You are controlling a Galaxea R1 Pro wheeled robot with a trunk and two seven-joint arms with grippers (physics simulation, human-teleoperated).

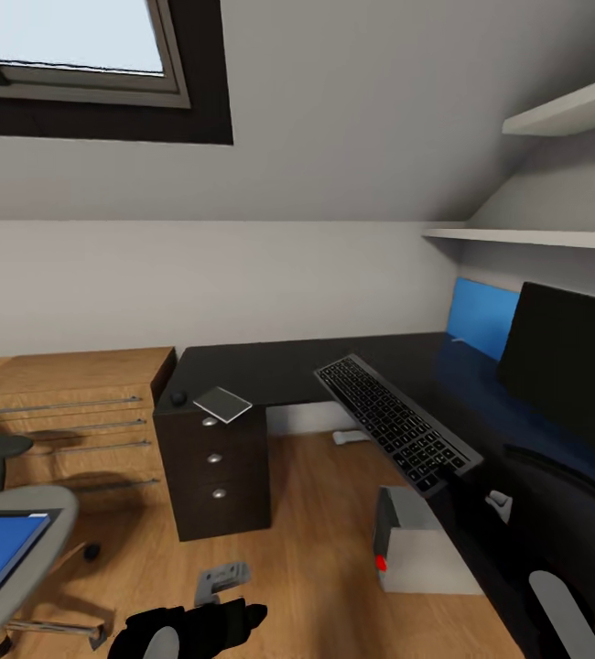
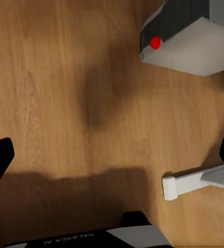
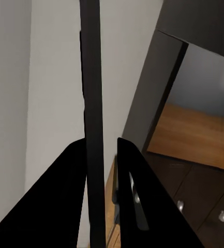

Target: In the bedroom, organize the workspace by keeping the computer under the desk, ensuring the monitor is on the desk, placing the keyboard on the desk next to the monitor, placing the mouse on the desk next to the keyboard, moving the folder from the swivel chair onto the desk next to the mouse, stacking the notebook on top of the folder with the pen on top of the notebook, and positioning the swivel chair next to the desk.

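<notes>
Room: attic-style bedroom with a wood floor; the black desk (image 1: 288, 366) runs along the wall and turns the corner on the right.
Risk, keyboard: the keyboard (image 1: 398, 426) hangs tilted, part over the desk edge and part over the floor. I reckon if the grip lets go here it slides off, maybe onto the computer (image 1: 416, 549) below.
Risk, monitor: the monitor (image 1: 572, 366) is near the keyboard's far end, so a careless swing could knock it.
Far left: the swivel chair (image 1: 23, 517) has the folder (image 1: 0, 549) lying on its seat, well apart from the desk.
Left gripper: the left gripper (image 1: 197, 627) sits low over the floor with its fingers spread wide, holding nothing.
Desk corner: the mouse (image 1: 178, 398) and the notebook (image 1: 222, 404) sit just beside each other above the drawers.
Right gripper: in the wrist view the right gripper (image 3: 100, 142) is clamped on the keyboard's thin edge, one finger on each face.
Keyboard vs tool: it runs straight out from between the fingers, seen edge-on.
Pen: can't spot it.
</notes>
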